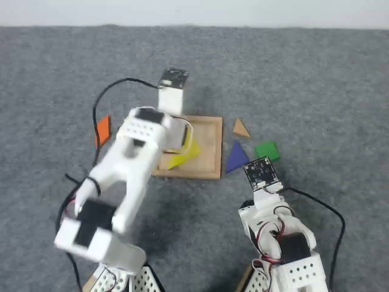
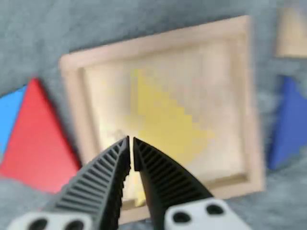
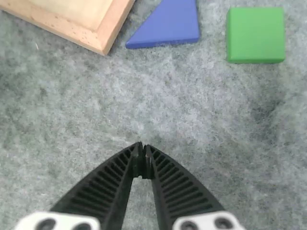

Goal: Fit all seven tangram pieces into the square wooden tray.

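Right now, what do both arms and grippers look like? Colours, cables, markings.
The left arm and right arm: white plastic shells, black servo blocks, a dark camera board at each wrist. A black cable loops off each. The left gripper and right gripper: black ribbed fingers on white bases with round holes. No markings I can read.

Bright, even light from above on the grey tabletop [image 1: 316, 79]. Shadows are soft-edged: a faint dark patch ahead of the right gripper [image 3: 142, 148], off to one side, and a thin shade along the green square [image 3: 255, 33] beyond it.
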Controlling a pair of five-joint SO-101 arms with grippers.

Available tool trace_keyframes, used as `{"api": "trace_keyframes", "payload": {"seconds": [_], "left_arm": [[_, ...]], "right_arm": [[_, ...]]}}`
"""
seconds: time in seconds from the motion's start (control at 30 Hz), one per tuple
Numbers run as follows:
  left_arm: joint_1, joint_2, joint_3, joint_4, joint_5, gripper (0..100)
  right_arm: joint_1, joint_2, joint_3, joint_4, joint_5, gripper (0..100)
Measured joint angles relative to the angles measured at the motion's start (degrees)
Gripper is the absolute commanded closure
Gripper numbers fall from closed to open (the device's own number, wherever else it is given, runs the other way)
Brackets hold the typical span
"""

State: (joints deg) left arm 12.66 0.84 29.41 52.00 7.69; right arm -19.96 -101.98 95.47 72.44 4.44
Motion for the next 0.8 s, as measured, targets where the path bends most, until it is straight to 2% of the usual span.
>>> {"api": "trace_keyframes", "payload": {"seconds": [0.13,0.27,0.37,0.57,0.8], "left_arm": [[6.4,-2.5,10.2,-11.9,-0.2,99],[9.8,0.0,10.5,-14.9,-0.2,99],[10.3,5.5,6.9,-14.2,-0.2,99],[10.1,12.3,-2.0,-5.5,-0.2,99],[4.0,12.5,-2.9,-4.5,-0.2,99]], "right_arm": [[0.0,0.0,0.0,0.0,0.0,99.2],[0.0,0.0,0.0,0.0,0.0,99.2],[0.0,0.0,0.0,0.0,0.0,99.2],[0.0,0.0,0.0,0.0,0.0,99.2],[0.0,0.0,0.0,0.0,0.0,99.2]]}}
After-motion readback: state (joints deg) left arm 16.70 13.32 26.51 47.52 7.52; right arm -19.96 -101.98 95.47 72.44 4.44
